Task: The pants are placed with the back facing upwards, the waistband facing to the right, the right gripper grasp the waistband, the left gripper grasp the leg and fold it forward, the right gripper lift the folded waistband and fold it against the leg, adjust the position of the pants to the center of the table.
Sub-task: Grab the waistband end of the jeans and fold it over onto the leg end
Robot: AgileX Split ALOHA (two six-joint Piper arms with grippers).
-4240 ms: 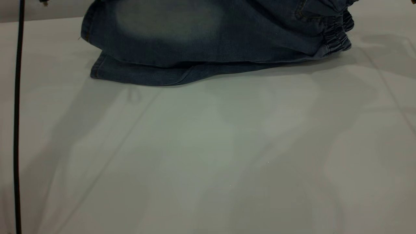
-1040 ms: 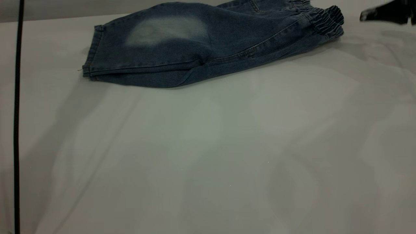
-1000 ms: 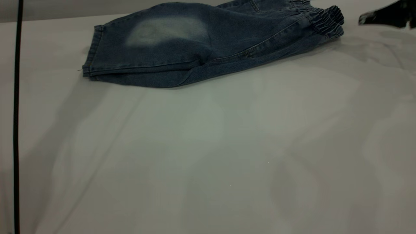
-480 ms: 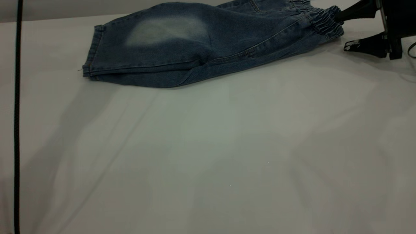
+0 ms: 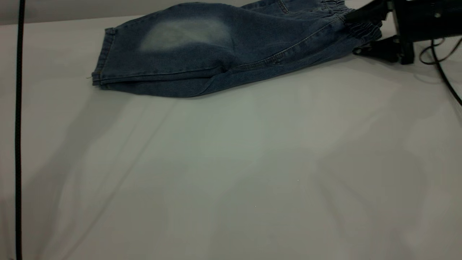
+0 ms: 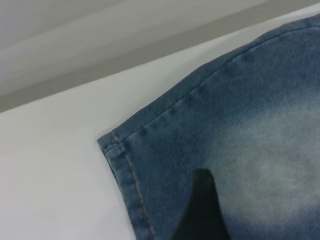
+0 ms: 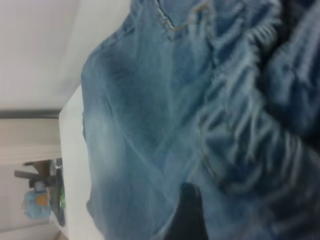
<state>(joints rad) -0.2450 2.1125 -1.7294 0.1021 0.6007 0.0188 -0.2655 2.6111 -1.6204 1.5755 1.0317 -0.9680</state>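
Observation:
The pants (image 5: 223, 47) lie folded lengthwise near the far edge of the table (image 5: 231, 162), with a pale faded patch facing up. The leg hem (image 5: 103, 57) points left and the ruffled waistband (image 5: 362, 30) points right. My right gripper (image 5: 353, 34) is open around the waistband, one finger above it and the other low on the table beside it. The right wrist view shows the waistband (image 7: 250, 115) close up. My left gripper (image 6: 260, 215) hovers open over the leg (image 6: 210, 130) near the hem corner, with only one finger (image 6: 202, 210) showing.
A black cable (image 5: 18, 126) hangs down the left side. The right arm's cables (image 5: 442, 61) loop over the table at the right. The table's far edge (image 6: 150, 62) runs just behind the leg. Wide bare tabletop lies in front of the pants.
The right gripper has come in from the right and now straddles the waistband. The pants, held up 4.2 s ago, have lain still for the last second.

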